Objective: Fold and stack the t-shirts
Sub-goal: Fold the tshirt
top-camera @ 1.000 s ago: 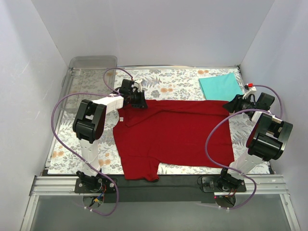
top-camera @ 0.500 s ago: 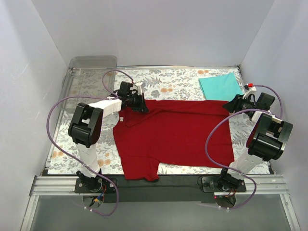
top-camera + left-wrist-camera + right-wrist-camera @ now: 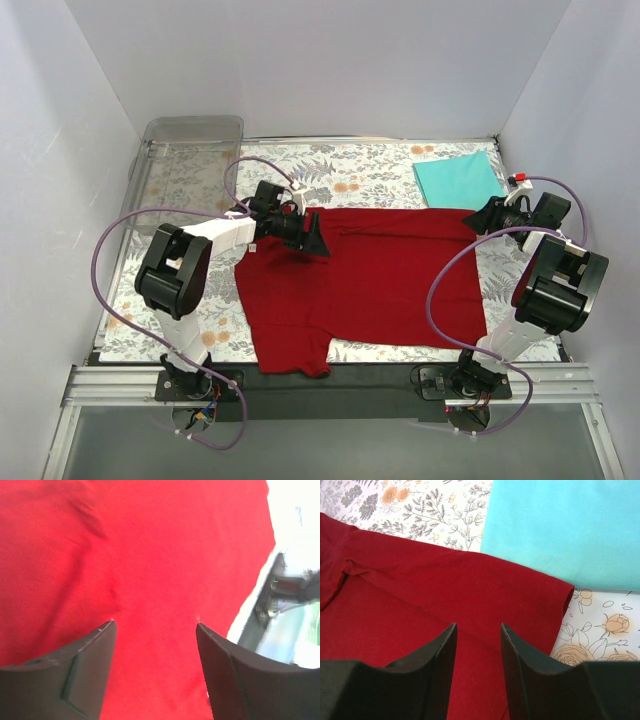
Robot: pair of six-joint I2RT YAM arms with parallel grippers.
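On the mat (image 3: 370, 180), spread t-shirt (image 3: 370, 280) centred, folded t-shirt (image 3: 458, 180) behind its right end, tray (image 3: 190, 135) at far-left corner.

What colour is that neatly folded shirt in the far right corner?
Plain teal-turquoise. The folded shirt shows best in the right wrist view.

The dark red t-shirt (image 3: 165, 545) beneath the left tool (image 3: 155, 624) is seen as soft, matt cloth, faintly creased; that tool is moulded in dark, smooth, matt plastic; the teal t-shirt (image 3: 560, 525) beyond the right tool (image 3: 478, 625) is shown as smooth, matt cloth; the mat (image 3: 435, 510) beside it is printed with flowers in a flat finish; the tray (image 3: 190, 135), beyond and left of the left tool, is formed of clear, glossy plastic.
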